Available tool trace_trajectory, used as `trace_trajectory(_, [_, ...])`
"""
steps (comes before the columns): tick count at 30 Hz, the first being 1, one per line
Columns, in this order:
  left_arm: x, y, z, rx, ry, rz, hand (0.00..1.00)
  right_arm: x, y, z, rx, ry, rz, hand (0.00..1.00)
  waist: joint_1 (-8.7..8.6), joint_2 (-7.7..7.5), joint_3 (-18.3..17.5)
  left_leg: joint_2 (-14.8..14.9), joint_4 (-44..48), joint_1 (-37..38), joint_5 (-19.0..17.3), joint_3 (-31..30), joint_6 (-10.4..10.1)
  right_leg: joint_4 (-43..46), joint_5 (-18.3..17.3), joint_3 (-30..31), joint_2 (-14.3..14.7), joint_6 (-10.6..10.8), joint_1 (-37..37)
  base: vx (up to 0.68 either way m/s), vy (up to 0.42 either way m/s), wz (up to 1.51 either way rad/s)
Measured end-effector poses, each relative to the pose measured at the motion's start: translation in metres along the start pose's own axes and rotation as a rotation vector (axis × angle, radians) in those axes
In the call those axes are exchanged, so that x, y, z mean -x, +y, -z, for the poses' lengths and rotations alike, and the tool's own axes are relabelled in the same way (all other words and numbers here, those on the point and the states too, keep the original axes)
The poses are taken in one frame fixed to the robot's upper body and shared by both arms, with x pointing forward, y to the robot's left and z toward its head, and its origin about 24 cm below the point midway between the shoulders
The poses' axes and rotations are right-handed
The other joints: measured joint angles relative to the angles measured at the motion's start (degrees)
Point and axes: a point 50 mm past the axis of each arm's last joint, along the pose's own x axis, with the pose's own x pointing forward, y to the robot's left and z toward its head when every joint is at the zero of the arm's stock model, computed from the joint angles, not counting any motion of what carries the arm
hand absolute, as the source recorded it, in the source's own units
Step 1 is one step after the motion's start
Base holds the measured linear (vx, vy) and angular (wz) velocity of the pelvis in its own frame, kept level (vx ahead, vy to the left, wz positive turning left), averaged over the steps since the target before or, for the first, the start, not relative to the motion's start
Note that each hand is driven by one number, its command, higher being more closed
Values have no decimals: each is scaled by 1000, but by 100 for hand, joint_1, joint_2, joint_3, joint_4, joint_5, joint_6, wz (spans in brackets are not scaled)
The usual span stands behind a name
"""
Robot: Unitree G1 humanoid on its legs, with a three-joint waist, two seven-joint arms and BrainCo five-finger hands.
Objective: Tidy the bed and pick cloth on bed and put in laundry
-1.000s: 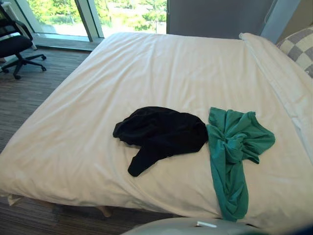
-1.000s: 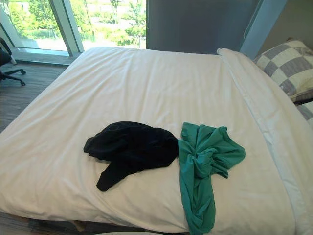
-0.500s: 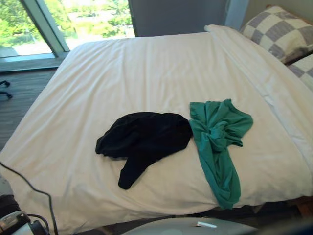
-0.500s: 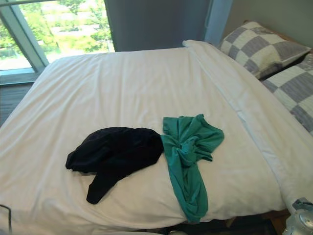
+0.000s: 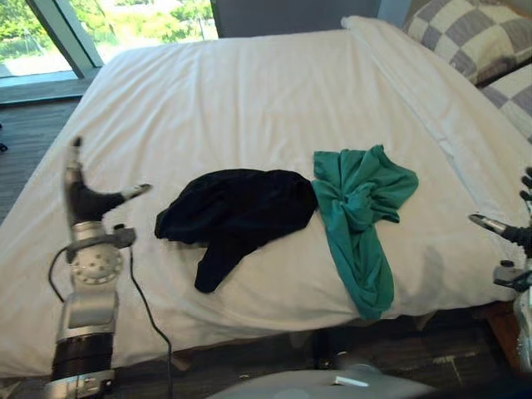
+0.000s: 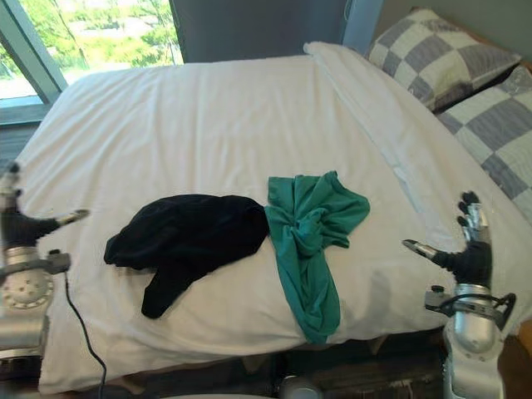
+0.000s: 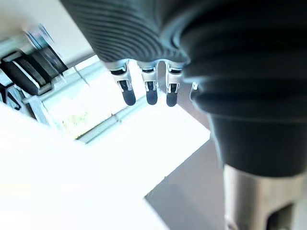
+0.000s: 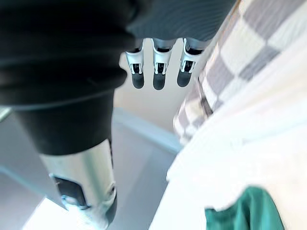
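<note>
White bed (image 5: 249, 91) is carrying 2 soft, light cloths: black cloth (image 5: 241, 212) touching green cloth (image 5: 357, 195), both looking easiest to grab at their bunched middles. Left hand (image 5: 83, 201) and right hand (image 6: 470, 259) are hovering alongside, fingers released, empty.

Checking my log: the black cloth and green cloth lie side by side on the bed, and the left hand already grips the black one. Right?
Not the grip. The left eye view shows the left hand open and apart from the black cloth. It does lie beside the green cloth on the bed.
</note>
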Motion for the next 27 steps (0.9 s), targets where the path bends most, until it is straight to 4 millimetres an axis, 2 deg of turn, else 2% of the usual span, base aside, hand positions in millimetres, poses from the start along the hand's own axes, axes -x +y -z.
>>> trace_trajectory(3, [-4, -13, 5, -74, 29, 42, 0, -1, 10, 0, -18, -3, -26, 0, -2, -172, 242, 12, 45, -136, 26, 12, 8, 25, 56, 19, 0, 13, -126, -43, 9, -4])
trace_trajectory(5, [-11, -22, 2, -92, 35, 54, 0, -3, 19, -3, -38, -18, -24, 0, 15, -418, 419, 18, 141, -441, 53, -19, 42, 29, 132, 30, -26, 101, -382, -47, 5, 3])
trace_trajectory(8, [-13, -29, 1, -142, 29, 74, 0, -11, 22, -10, -57, -53, 9, 0, 40, -542, 588, 6, 171, -638, 74, -61, 78, 31, 183, 32, -57, 180, -545, -29, 30, 10])
trace_trajectory(11, [-17, -29, -3, -173, 11, 68, 0, -19, 21, -17, -71, -89, 62, 0, 74, -537, 768, 3, 268, -875, 73, -144, 85, 33, 244, 111, -94, 269, -695, 10, 73, 15])
trace_trajectory(13, [-27, -20, -9, -203, -16, 50, 0, -25, 20, -26, -88, -128, 92, 0, 150, -495, 995, 6, 352, -1041, 58, -218, 114, 35, 305, 235, -121, 350, -775, 18, 102, 15])
trace_trajectory(18, [-34, -9, -11, -236, -30, 48, 0, -34, 15, -50, -93, -238, 103, 0, 199, -428, 1259, -13, 558, -1398, 32, -292, 166, 36, 327, 344, -182, 356, -1005, 27, 60, 12])
trace_trajectory(20, [-34, -9, -10, -232, -27, 51, 0, -40, 11, -67, -98, -315, 113, 0, 218, -390, 1369, -28, 684, -1614, -16, -292, 217, 36, 390, 440, -183, 421, -1207, 7, 44, 0])
trace_trajectory(23, [-37, -9, -15, -225, -40, 39, 0, -44, 10, -85, -100, -400, 111, 0, 211, -413, 1649, -82, 836, -1842, -57, -286, 268, 36, 471, 593, -228, 366, -1397, -5, 54, -2])
trace_trajectory(27, [-42, -8, -25, -205, -72, -6, 0, -45, 10, -91, -106, -427, 113, 0, 215, -406, 1875, -98, 999, -2067, -129, -262, 320, 36, 533, 724, -268, 390, -1566, -12, 33, -5])
